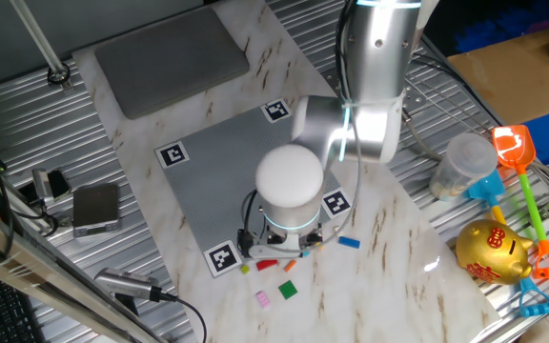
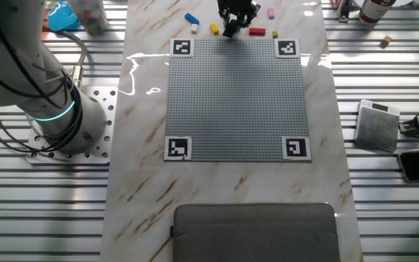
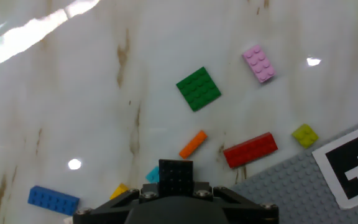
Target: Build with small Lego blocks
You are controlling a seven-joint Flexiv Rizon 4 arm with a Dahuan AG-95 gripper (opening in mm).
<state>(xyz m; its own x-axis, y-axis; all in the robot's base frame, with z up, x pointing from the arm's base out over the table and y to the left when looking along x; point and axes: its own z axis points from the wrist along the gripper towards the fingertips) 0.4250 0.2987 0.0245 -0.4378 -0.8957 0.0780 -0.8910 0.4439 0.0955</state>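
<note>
In the hand view my gripper is shut on a black Lego block just above the marble. Loose small Lego blocks lie ahead of it: a green square, a pink brick, an orange bar, a red brick, a small yellow piece, a blue brick, and yellow and light blue pieces partly hidden by the hand. In the other fixed view the gripper hangs at the grey plate's far edge, between the yellow block and the red block.
The grey studded plate has black-and-white markers at its corners. A grey pad lies beyond it. A jar, toy shovels and a gold piggy bank stand to one side, small devices on the other.
</note>
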